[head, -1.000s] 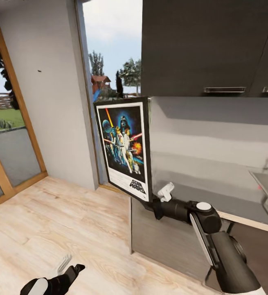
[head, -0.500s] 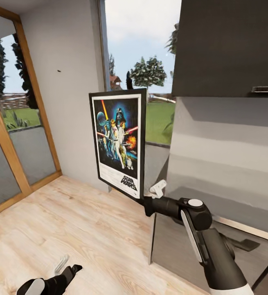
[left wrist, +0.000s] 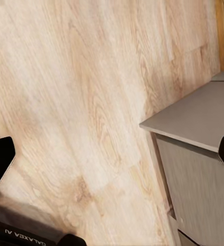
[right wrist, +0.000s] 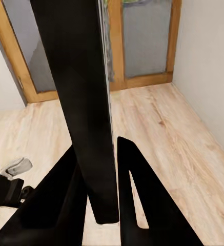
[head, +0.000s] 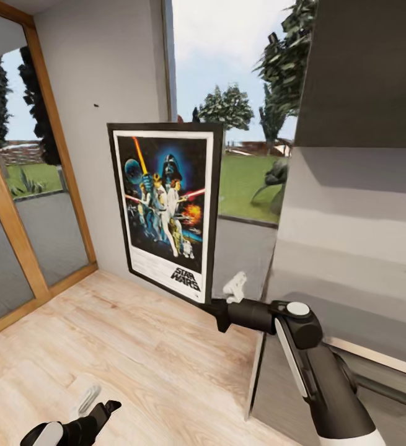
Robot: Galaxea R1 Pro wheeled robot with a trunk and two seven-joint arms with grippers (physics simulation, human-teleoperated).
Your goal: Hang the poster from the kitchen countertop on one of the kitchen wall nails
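Left gripper [head: 97, 402] low over the wood floor [head: 134, 359], fingers spread, empty; right gripper [head: 218, 308] clamped on the poster [head: 165, 207] at its lower corner, held upright in the air; wall nail [head: 96, 105] beyond on the pale wall [head: 103, 74].

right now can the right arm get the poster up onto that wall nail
Probably not yet. The right gripper holds the poster by its lower corner, and the wall nail sits higher and to the left, apart from the frame's top edge. Nothing stands between them, so raising and moving closer may do it.
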